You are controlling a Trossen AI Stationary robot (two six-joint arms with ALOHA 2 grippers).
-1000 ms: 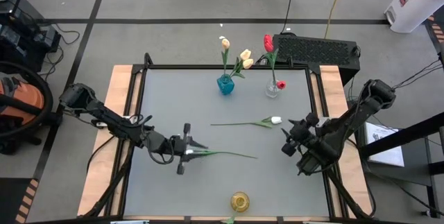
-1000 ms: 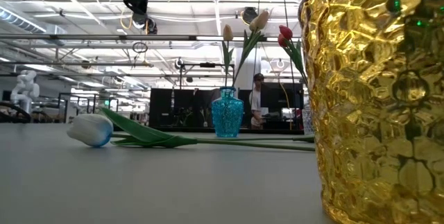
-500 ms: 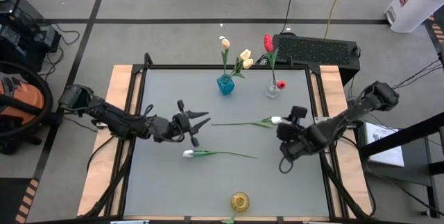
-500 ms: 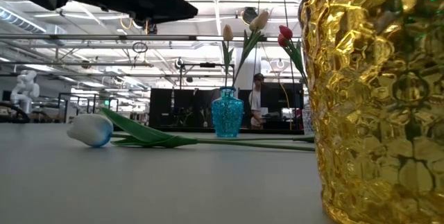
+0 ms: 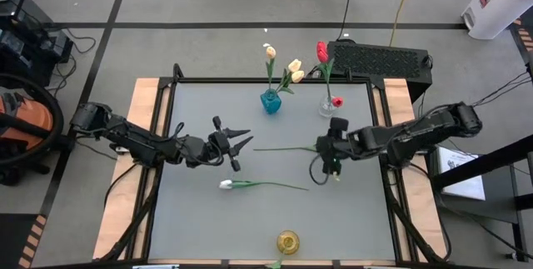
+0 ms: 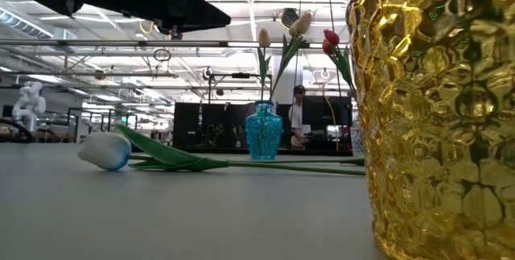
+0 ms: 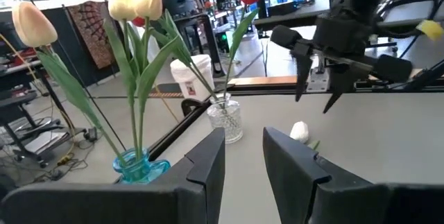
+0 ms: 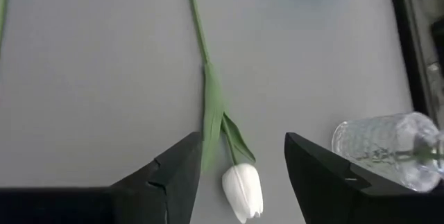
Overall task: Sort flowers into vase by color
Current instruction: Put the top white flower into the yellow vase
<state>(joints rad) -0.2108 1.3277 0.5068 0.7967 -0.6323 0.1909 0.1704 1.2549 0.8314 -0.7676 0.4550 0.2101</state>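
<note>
Our right gripper (image 5: 326,164) hovers spread above a white cloth tulip (image 8: 242,188).
Mid-frame, our left gripper (image 5: 239,146) hangs spread, empty.

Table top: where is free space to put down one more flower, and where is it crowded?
Free patches: the near left corner of the table, below the white tulip, and the near right corner beside the gold vase. Crowded: the far edge, with the blue vase and clear vase, and the middle, with the left gripper, right gripper and another white tulip.
</note>
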